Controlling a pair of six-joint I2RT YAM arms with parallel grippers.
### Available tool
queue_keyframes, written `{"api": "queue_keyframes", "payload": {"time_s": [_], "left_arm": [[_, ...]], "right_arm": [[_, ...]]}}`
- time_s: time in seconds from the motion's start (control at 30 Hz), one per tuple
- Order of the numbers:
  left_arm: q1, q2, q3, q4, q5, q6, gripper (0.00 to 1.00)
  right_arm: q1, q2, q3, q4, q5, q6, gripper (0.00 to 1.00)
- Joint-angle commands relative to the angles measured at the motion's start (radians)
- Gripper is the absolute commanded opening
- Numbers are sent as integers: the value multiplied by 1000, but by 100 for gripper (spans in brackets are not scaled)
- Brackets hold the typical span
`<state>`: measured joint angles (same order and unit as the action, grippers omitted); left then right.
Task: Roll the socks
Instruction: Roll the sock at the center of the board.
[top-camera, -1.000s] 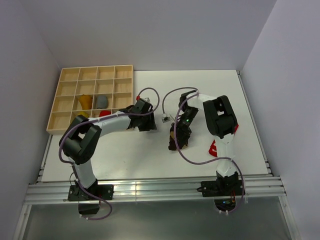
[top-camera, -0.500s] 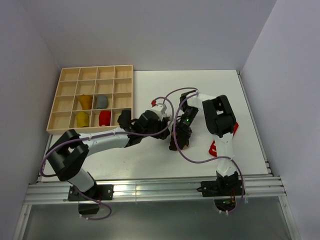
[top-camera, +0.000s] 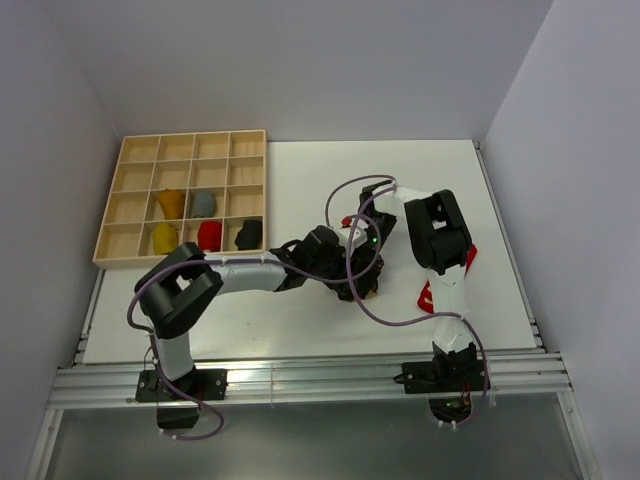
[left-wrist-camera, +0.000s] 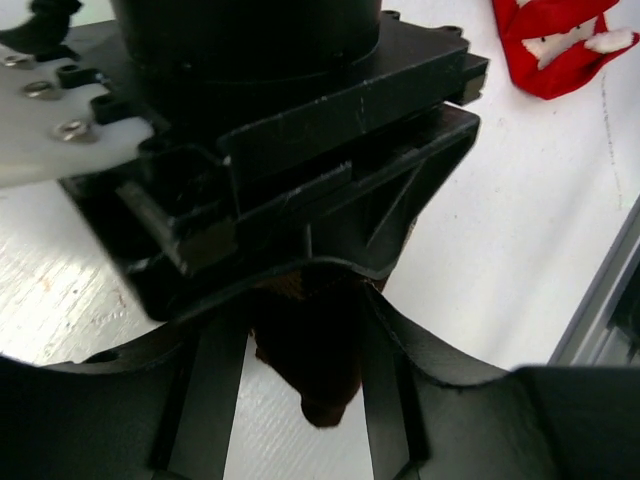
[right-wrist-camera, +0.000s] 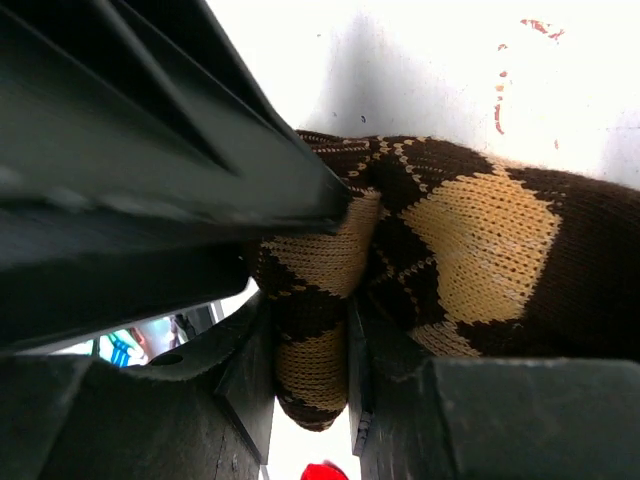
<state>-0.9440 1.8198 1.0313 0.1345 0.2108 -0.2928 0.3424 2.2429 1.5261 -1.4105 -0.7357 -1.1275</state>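
A brown-tan argyle sock (right-wrist-camera: 480, 240) lies on the white table, and my right gripper (right-wrist-camera: 310, 400) is shut on a folded part of it. In the top view the sock (top-camera: 366, 289) is mostly hidden under both grippers. My left gripper (top-camera: 345, 262) has reached in from the left, right against the right gripper (top-camera: 362, 275). In the left wrist view the left gripper (left-wrist-camera: 300, 400) stands open, its fingers on either side of the sock's dark hanging end (left-wrist-camera: 315, 360). A red sock with white marks (left-wrist-camera: 550, 45) lies flat beyond.
A wooden compartment tray (top-camera: 110, 255) at the back left holds bundles: two mustard (top-camera: 170, 203), one grey (top-camera: 204, 203), one red (top-camera: 209, 235), one black (top-camera: 249, 233). The red sock (top-camera: 425, 297) lies beside the right arm. A metal rail runs along the near edge.
My left arm swung right from the tray, where a black bundle now shows in a compartment, and its gripper now straddles the argyle sock's end. The right arm has not moved.
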Motion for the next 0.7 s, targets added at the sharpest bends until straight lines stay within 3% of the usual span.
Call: {"api": "queue_keyframes", "payload": {"time_s": [0.0,0.1,0.23,0.33,0.6,0.63,0.67], "left_arm": [[-3,38,61,7,41,32,50],[-3,58,75,-10,44,21,41],[-3,90,101,-67,39,9,12],[-3,114,122,-120,18,-3,0],[-4,138,141,-191,-22,-29,0],[-4,141,147,-196,-24,-31,0],[-6,147,157,-203,-30,-38,0]], "right_arm": [[-8,37,16,-28,88,-8,20],[-14,32,20,-9,85,12,23],[-23,-28,0,57,82,43,35],[-40,-95,-10,125,53,83,42],[-147,-268,-37,243,-79,172,53],[-158,-281,-47,252,-88,181,65],[-167,-289,-53,257,-88,181,67]]}}
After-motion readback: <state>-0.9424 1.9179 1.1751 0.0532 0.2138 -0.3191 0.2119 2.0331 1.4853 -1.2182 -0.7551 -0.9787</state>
